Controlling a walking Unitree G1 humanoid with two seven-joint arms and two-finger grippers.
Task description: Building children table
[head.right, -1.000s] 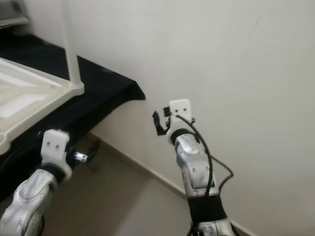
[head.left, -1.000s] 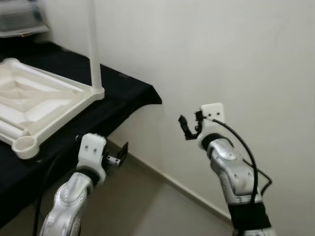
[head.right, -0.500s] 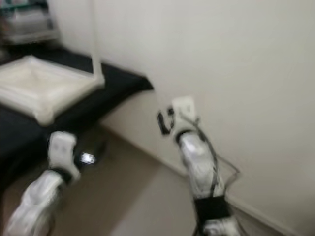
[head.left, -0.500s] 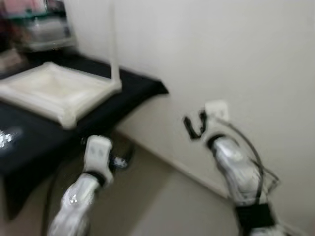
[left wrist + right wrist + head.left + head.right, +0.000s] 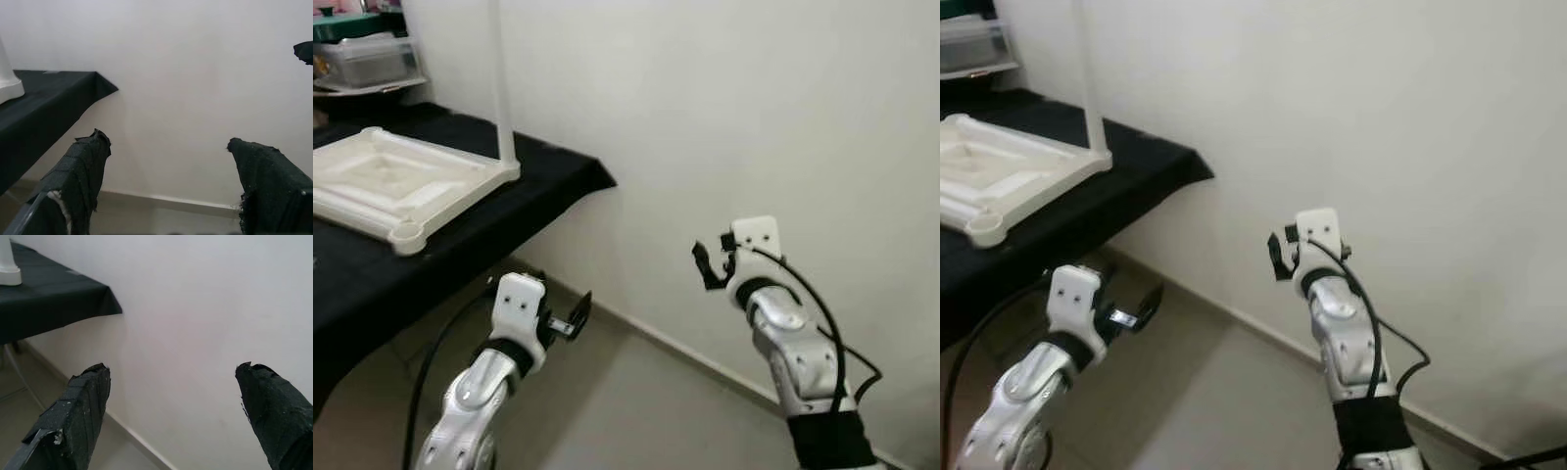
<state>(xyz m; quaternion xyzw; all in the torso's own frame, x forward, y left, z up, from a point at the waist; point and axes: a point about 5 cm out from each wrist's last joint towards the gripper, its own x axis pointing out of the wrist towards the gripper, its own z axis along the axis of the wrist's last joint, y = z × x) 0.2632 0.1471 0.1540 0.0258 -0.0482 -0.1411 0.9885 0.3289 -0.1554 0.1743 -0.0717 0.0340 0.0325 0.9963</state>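
A white plastic children's tabletop (image 5: 386,186) lies upside down on a black-clothed table (image 5: 524,191) at the left, with one white leg (image 5: 499,78) standing upright in its right corner socket. An empty round socket (image 5: 406,235) shows at its front corner. My left gripper (image 5: 570,318) is held open beyond the table's edge, holding nothing. To the right, my right gripper (image 5: 710,266) is raised before the white wall, open and empty. Both pairs of fingers (image 5: 83,171) (image 5: 78,406) stand spread in the wrist views.
A white wall (image 5: 754,117) with a skirting board (image 5: 675,352) runs close ahead over a beige floor (image 5: 607,421). Clear plastic containers (image 5: 367,59) sit at the back left of the table. A black cable (image 5: 426,367) hangs by my left arm.
The camera has swung, so the table and tabletop now sit slightly further away. Both arms hold much the same pose, grippers still open and empty.
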